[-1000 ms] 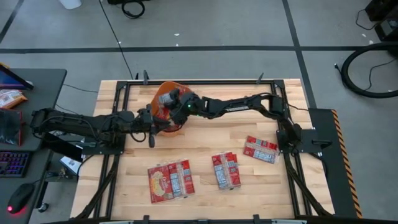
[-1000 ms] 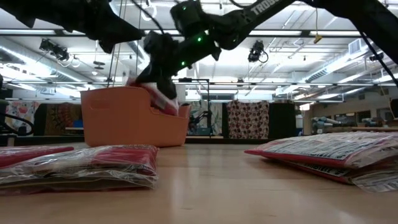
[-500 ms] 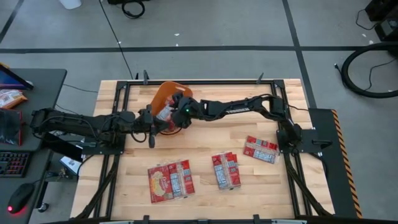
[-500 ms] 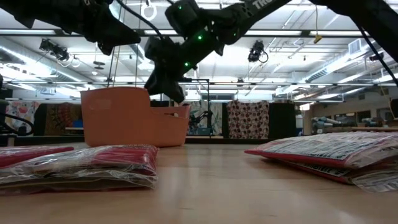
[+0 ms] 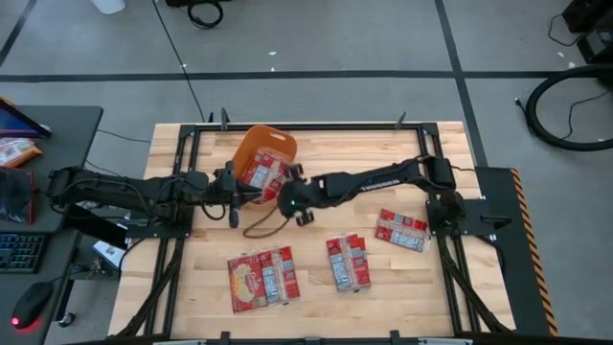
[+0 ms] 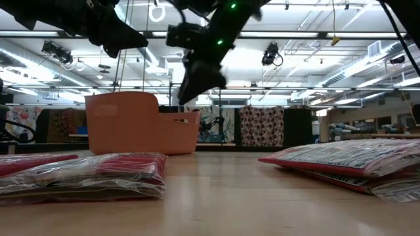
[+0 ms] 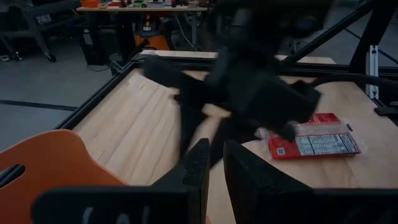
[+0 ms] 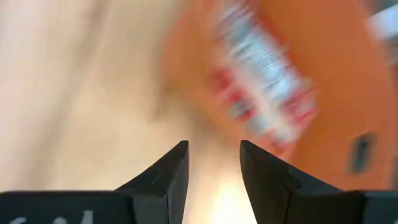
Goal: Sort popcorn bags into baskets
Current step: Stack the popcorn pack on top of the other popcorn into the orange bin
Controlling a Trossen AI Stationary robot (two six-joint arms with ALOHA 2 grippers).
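The orange basket (image 5: 273,144) stands at the far left of the table, and one red-and-white popcorn bag (image 5: 261,172) lies inside it. My right gripper (image 5: 293,203) hovers open and empty just near-right of the basket, above the table (image 6: 195,82). Its wrist view shows the basket (image 8: 336,74) and the bag (image 8: 261,81) blurred ahead of the fingers. My left gripper (image 5: 233,203) waits at the basket's near-left corner (image 7: 43,168), shut, with nothing between its fingers (image 7: 216,165). More popcorn bags lie flat on the near half of the table (image 5: 261,278), (image 5: 347,264), (image 5: 402,230).
Black frame rails run along the table's edges (image 5: 316,127). In the low view, bags lie at the near left (image 6: 85,174) and near right (image 6: 354,160). Bare wood shows between the basket and the bags (image 5: 326,220). A desk with a keyboard stands left of the table (image 5: 19,249).
My right gripper has let go of the popcorn bag it held over the basket, and the bag now lies inside. The gripper has then drawn back toward the table's near edge and a little to the right.
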